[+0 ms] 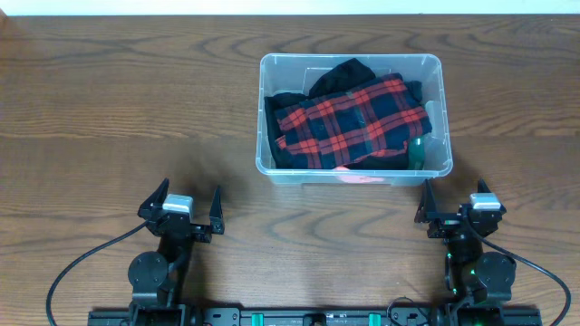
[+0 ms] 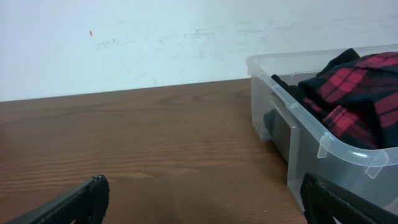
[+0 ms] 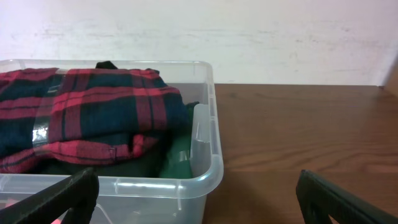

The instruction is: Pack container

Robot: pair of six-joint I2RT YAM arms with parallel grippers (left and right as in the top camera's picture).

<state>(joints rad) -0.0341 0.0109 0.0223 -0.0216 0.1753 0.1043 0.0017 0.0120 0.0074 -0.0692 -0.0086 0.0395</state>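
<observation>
Your left end effector and right end effector rest wide open, empty. Press the red-and-black plaid cloth, seemingly heaped, flat inside the clear rectangular plastic container.

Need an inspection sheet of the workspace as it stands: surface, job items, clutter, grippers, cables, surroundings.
surface: brown wood table, bare around the bin.
job's things: container upright right of centre, holding a plaid cloth on top of a black cloth, with a green item at its front right corner.
clutter: nothing seen.
grippers: left gripper and right gripper both open and empty, at the near edge, clear of the container.
cables: left cable and right cable, black, loop outward from the grippers.
surroundings: white wall behind the table.
</observation>
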